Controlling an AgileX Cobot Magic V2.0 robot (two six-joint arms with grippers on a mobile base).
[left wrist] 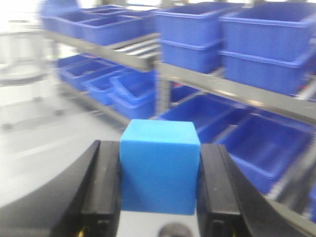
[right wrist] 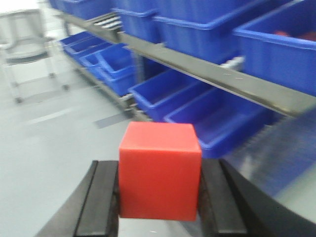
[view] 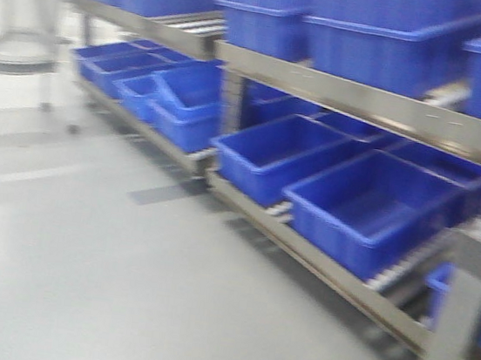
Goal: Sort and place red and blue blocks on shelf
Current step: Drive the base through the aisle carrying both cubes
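Between pinching jaws, the left gripper (left wrist: 160, 154) holds the blue block (left wrist: 159, 170) and the right gripper (right wrist: 159, 163) the red block (right wrist: 159, 173) — the shelf (left wrist: 237, 91) lies ahead, twelve to two o'clock, neither arm clearly nearer.

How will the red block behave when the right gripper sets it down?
The red block looks rigid: its faces are flat in the right gripper. Flat sides and square edges suggest it sits rather than rolls. Its matte surface probably resists slipping.
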